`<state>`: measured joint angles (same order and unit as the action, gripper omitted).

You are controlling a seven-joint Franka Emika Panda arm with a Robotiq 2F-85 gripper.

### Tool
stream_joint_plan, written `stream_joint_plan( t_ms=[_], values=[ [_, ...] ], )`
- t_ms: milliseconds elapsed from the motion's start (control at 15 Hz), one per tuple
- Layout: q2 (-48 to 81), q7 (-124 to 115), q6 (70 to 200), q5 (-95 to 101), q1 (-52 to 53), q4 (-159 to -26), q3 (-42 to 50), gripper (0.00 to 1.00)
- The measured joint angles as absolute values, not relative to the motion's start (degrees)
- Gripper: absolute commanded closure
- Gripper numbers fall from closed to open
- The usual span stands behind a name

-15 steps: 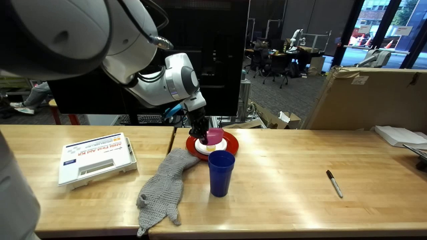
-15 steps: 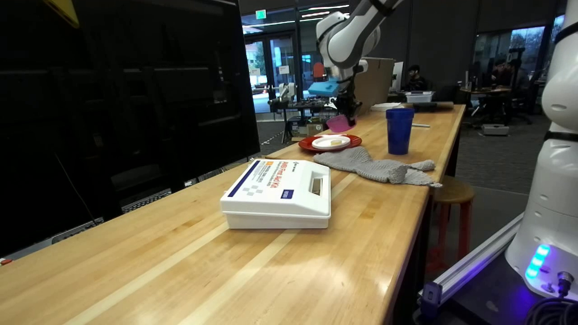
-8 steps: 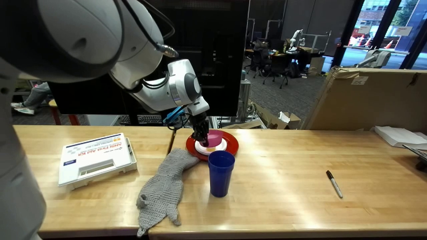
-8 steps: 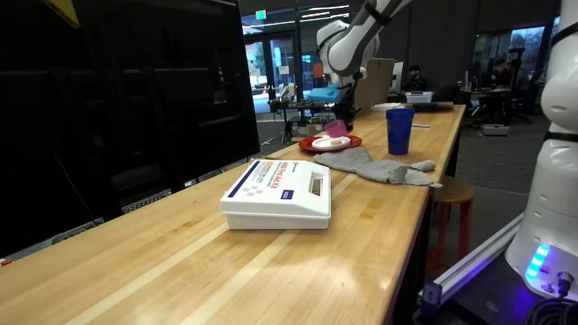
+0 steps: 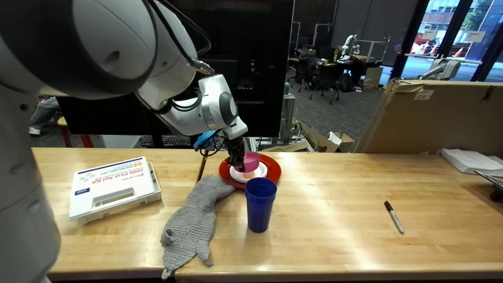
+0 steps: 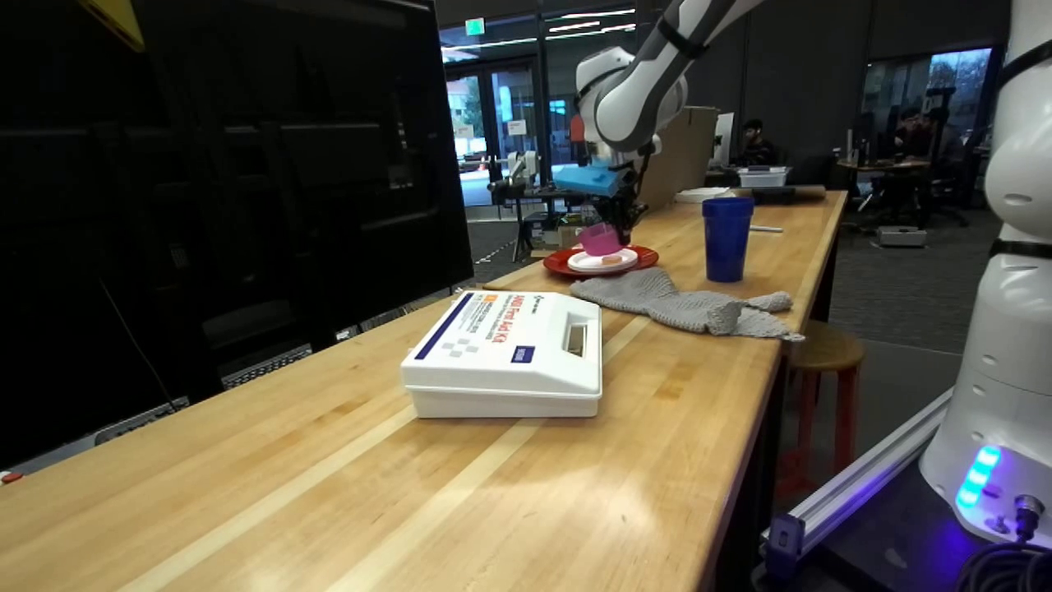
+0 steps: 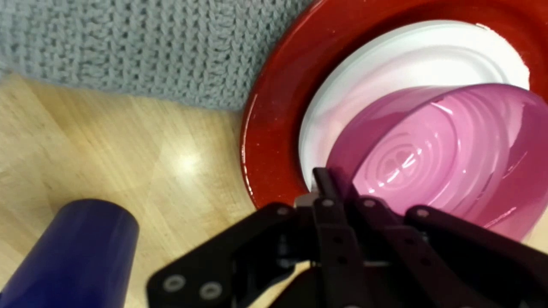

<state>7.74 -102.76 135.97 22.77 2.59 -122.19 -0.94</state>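
Note:
A pink bowl [image 7: 406,171] is pinched at its rim by my gripper [image 7: 338,184], one finger on each side of the wall. The bowl leans, its inside facing the wrist camera. Under it lie a white plate [image 7: 428,55] and the larger red plate [image 7: 272,145] that carries it. In an exterior view the bowl [image 6: 600,239] hangs low over the white plate; whether they touch I cannot tell. A small orange-tan patch [image 6: 612,260] shows on the near side of the white plate. The bowl hides part of both plates in the wrist view.
A blue cup [image 5: 259,208] stands near the red plate. Beside it a grey knitted cloth [image 5: 194,224] reaches the plate's edge. A white first aid kit [image 5: 112,186] and a marker [image 5: 394,217] lie on the table. A large dark screen [image 6: 205,205] rises behind.
My gripper has come down with the bowl toward the white plate. In an exterior view the bowl has also shifted left and is tipped more steeply. Its grip on the rim is unchanged.

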Motion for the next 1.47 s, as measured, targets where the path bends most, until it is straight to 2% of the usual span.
stream_joint_plan(
  t_ms=[1467],
  values=[
    [15.9,-97.6,141.5,18.4,3.4,-115.2,0.5,0.99]
  ],
)
